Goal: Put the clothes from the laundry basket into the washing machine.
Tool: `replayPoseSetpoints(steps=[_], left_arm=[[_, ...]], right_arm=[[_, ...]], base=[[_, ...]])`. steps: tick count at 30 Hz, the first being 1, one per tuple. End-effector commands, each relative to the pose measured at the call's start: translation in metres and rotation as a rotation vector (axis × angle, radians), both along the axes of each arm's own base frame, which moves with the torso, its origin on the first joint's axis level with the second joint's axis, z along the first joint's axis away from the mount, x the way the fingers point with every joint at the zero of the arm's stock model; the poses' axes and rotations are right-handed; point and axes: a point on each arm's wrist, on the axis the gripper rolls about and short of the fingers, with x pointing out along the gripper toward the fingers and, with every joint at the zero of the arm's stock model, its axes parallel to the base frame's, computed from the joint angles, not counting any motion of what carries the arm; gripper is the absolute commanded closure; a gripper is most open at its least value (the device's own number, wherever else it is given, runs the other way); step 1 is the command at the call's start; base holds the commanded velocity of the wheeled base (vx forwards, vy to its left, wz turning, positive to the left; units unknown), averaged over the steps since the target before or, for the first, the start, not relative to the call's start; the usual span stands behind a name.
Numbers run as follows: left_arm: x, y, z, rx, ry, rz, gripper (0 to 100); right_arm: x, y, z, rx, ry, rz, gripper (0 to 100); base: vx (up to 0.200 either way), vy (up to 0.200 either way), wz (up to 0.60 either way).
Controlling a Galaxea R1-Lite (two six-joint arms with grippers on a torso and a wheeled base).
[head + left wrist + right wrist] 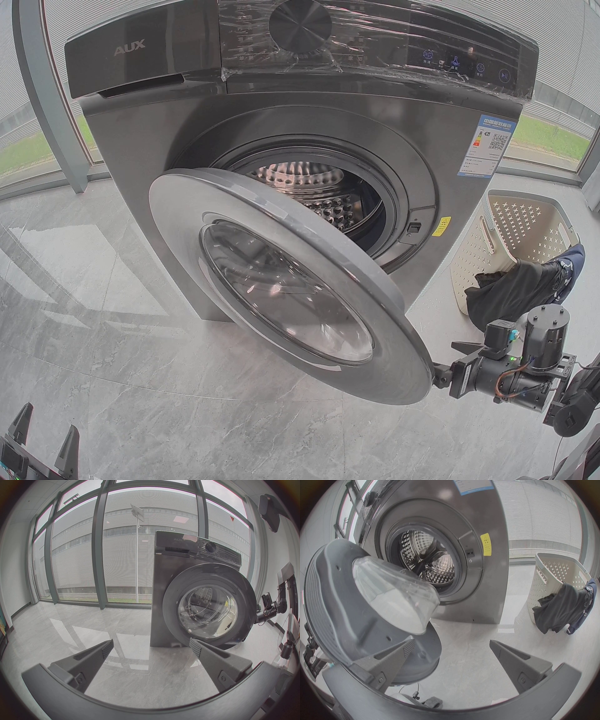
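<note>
Grey washer (156,131), cream basket (531,219), seemingly black clothes (512,290)

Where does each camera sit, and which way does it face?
Head: high, looking down at the washing machine and laundry basket; left claw and right arm show.
Left wrist: farther back, facing the open door from outside; its open claw.
Right wrist: beside the door, facing drum and basket; the open right claw.
All share the door.

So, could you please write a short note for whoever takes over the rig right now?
Left gripper: open, empty, back from the washing machine.
Right gripper: open, empty, by the outer edge of the open door.
Clothes: dark, draped over the rim of the laundry basket, right of the machine.
Done: door open.
To do: all clothes; the drum looks empty.
</note>
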Motion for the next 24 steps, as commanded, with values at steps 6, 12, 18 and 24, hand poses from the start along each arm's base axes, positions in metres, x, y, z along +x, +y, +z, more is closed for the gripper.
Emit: replayPoseSetpoints(steps=[6, 12, 18, 24], left_arm=[[0.000, 0.000, -0.005, 0.000, -0.001, -0.001, 0], [0.000, 0.000, -0.005, 0.000, -0.001, 0.001, 0], [0.000, 0.000, -0.005, 0.000, -0.001, 0.001, 0], [0.000, 0.000, -0.005, 0.001, -0.001, 0.001, 0]], right_arm=[[-0.022, 0.017, -0.011, -0.020, 0.047, 0.127, 0], [-0.020, 0.019, -0.010, -0.018, 0.042, 0.121, 0], [-0.018, 0.026, -0.012, -0.012, 0.053, 0.124, 0], [-0.040, 0.045, -0.010, 0.025, 0.069, 0.241, 0]], base=[[0.000, 0.000, 0.00], [0.000, 0.000, 0.00], [0.000, 0.000, 0.00], [0.000, 0.000, 0.00]])
